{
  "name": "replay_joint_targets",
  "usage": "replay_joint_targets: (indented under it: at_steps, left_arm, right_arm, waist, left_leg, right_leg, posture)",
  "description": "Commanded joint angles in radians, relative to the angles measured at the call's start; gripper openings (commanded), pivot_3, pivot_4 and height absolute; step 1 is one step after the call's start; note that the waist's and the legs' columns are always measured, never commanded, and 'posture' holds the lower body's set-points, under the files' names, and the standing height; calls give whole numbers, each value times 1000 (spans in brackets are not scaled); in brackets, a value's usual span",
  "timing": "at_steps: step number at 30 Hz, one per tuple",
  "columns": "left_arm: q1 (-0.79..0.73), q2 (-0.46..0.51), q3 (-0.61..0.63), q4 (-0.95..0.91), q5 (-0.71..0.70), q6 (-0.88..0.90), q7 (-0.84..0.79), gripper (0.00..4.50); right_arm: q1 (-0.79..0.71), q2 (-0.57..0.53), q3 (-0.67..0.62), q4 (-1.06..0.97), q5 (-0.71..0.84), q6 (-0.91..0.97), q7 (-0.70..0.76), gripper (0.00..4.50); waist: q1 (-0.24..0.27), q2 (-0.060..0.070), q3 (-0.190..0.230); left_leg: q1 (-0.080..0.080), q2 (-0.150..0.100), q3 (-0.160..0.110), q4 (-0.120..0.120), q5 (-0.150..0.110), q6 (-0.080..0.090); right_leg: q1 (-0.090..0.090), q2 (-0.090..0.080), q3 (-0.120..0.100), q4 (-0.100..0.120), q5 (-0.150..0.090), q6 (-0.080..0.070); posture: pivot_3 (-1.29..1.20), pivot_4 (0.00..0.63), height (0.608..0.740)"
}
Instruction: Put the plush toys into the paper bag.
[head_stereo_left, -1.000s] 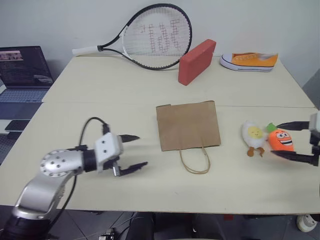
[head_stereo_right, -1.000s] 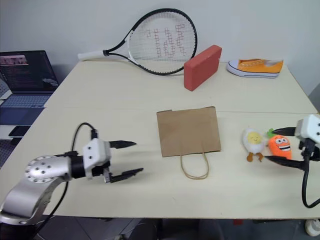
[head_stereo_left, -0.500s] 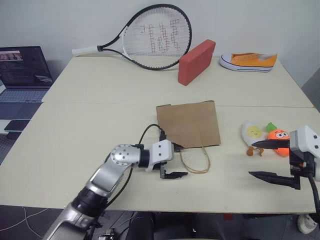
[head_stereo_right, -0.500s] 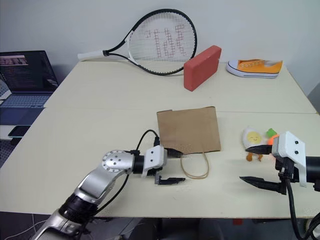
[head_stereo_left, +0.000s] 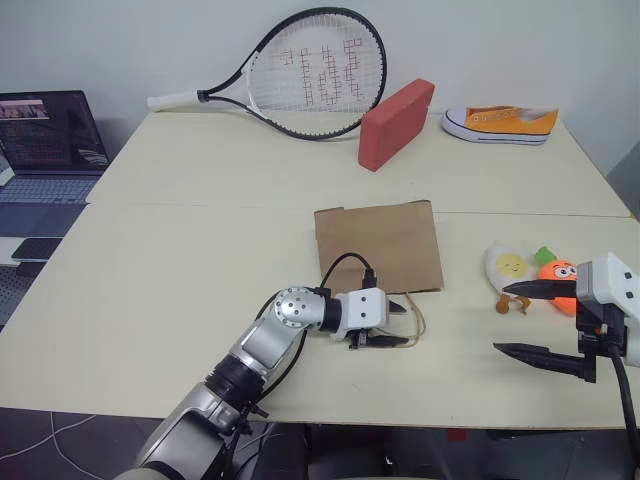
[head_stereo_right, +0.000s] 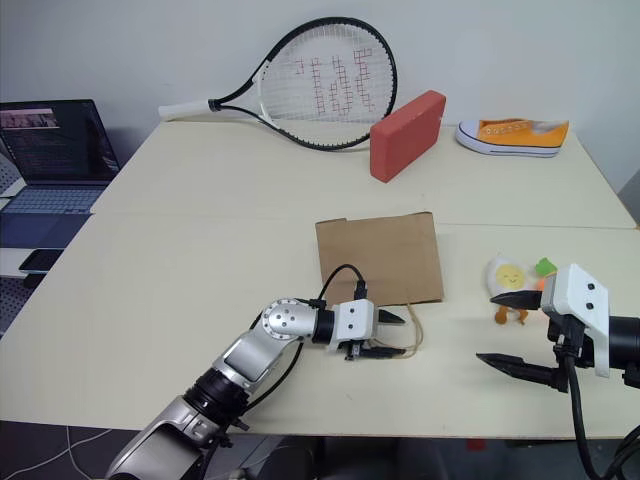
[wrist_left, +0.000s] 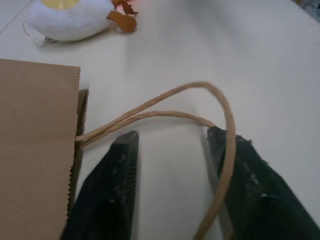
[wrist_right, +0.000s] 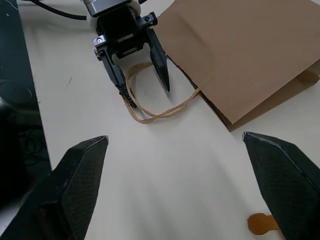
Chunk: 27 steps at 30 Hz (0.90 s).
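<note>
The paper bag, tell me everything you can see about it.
The plain brown kraft paper bag lies flat and folded on the cream table, its zigzag-cut mouth facing the table's near edge. Two thin twisted paper-cord loop handles trail from the mouth onto the table. The left gripper is at those loops: one cord runs over one finger, the fingers apart. The bag looks empty; the white egg plush toy lies apart from it.

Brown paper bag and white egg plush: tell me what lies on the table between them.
Nothing: in the left eye view, only bare cream tabletop separates the flat brown kraft paper bag from the white egg plush with the yellow face.
</note>
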Motion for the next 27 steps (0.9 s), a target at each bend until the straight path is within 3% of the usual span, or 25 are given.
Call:
replay_joint_targets:
  at_steps: [1,5,13,17,18,20,25,26,27]
  left_arm:
    - [-19,-14,45,-35,-75,40,-43,1130]
    - [-36,-7,104,-101,-192,201,-94,38]
    - [-124,-43,242,-186,-371,492,-37,38]
    - [-161,-67,277,-213,-418,588,10,0]
    - [-169,-70,277,-215,-419,599,19,0]
    - [-182,-85,292,-219,-440,639,45,0]
    - [-201,-101,315,-215,-465,686,84,0]
    - [-202,-102,322,-219,-471,693,92,0]
    - [-203,-102,329,-222,-477,700,98,0]
  right_arm:
    - [-1,3,-37,-35,20,5,-9,4500]
    - [9,29,-41,-52,19,16,-43,4500]
    - [-63,165,91,-148,48,116,-309,4500]
    - [-86,247,180,-186,69,159,-411,3257]
    - [-94,269,212,-191,62,162,-439,2769]
    - [-123,318,281,-188,36,162,-504,2210]
    - [-251,492,447,-109,-53,147,-683,326]
    - [-274,523,481,-86,-88,131,-712,27]
    - [-291,550,510,-63,-122,114,-738,27]
  waist:
    - [0,0,0]
    - [0,0,0]
    - [-1,0,0]
    - [-1,0,0]
    - [-1,0,0]
    - [-3,0,0]
    - [-9,0,-1]
    - [-10,1,-1]
    - [-12,1,-1]
  left_leg:
    - [0,0,0,0,0,0]
    - [0,0,-1,0,0,0]
    - [0,0,-2,0,0,0]
    - [-2,0,-4,0,0,0]
    - [-2,-1,-5,0,0,0]
    - [-4,-1,-8,0,0,0]
    - [-7,2,-14,0,0,0]
    - [-7,2,-15,0,0,0]
    - [-8,2,-15,0,0,0]
  right_leg:
    - [0,0,0,0,0,0]
    - [0,0,0,0,0,0]
    - [0,1,-1,0,1,1]
    - [1,1,0,-2,2,4]
    - [1,1,0,-2,3,5]
    - [1,4,0,-3,4,6]
    - [1,10,0,-5,3,5]
    - [1,10,-1,-6,3,5]
    - [1,10,0,-6,3,5]
  posture:
    - [0,150,740]
    - [0,150,740]
    - [0,150,740]
    - [0,150,740]
    - [0,150,740]
    - [0,150,740]
    - [0,150,740]
    - [0,150,740]
    - [0,150,740]
